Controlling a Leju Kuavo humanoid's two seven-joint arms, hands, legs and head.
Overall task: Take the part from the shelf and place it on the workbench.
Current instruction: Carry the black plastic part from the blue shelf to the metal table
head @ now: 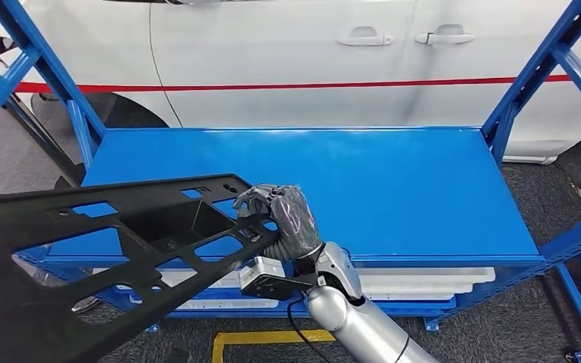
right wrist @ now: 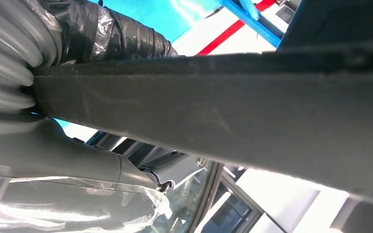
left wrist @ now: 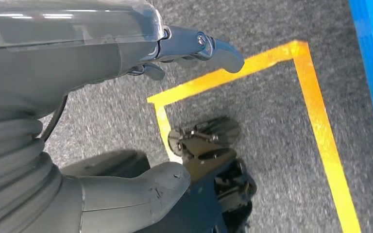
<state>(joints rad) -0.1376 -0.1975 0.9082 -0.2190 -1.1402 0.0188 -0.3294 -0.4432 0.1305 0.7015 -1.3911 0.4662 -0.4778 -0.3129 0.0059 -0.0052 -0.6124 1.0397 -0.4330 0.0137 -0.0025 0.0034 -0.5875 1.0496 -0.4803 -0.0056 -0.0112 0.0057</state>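
Observation:
A large flat black plastic part (head: 68, 257) with several cut-outs stretches from the lower left of the head view toward the middle. My right hand (head: 284, 219) grips its right end, fingers curled over the top edge, just above the front edge of the blue shelf top (head: 393, 181). In the right wrist view the part's edge (right wrist: 233, 111) runs across the picture, clamped between my taped fingers (right wrist: 107, 34) and thumb (right wrist: 77, 160). My left hand (left wrist: 126, 121) hangs over the floor holding nothing, its fingers (left wrist: 209, 46) and thumb (left wrist: 150, 187) apart.
A white car (head: 287, 53) with a red stripe stands right behind the shelf. Blue slanted shelf posts (head: 533, 76) rise at both sides. White trays (head: 416, 283) lie on the lower level. Yellow tape (left wrist: 320, 131) marks the grey carpet floor.

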